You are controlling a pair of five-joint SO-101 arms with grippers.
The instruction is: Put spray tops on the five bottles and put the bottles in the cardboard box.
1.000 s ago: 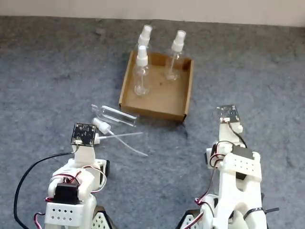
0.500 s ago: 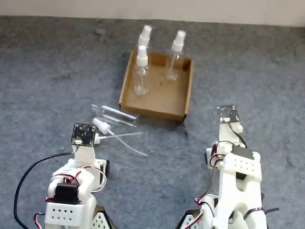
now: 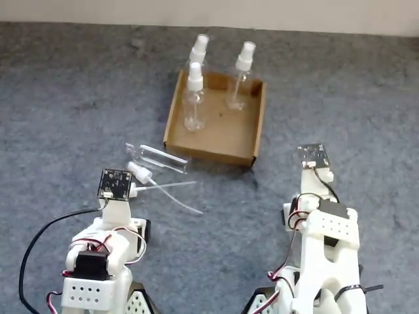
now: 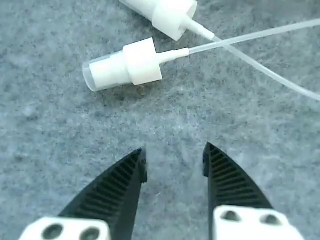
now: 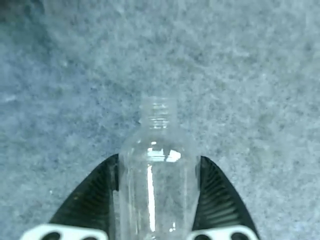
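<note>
My right gripper is shut on a clear bottle with a bare neck, held over the carpet; this arm sits right of the cardboard box. My left gripper is open just above the carpet, short of two loose spray tops with long tubes. Two capped bottles stand in the box. A third capped bottle is at its far left corner. Another clear bottle lies in front of the box, beside a spray top.
Grey carpet covers the table. A pale wall edge runs along the back. The left arm stands close to the loose tops and thin tubes.
</note>
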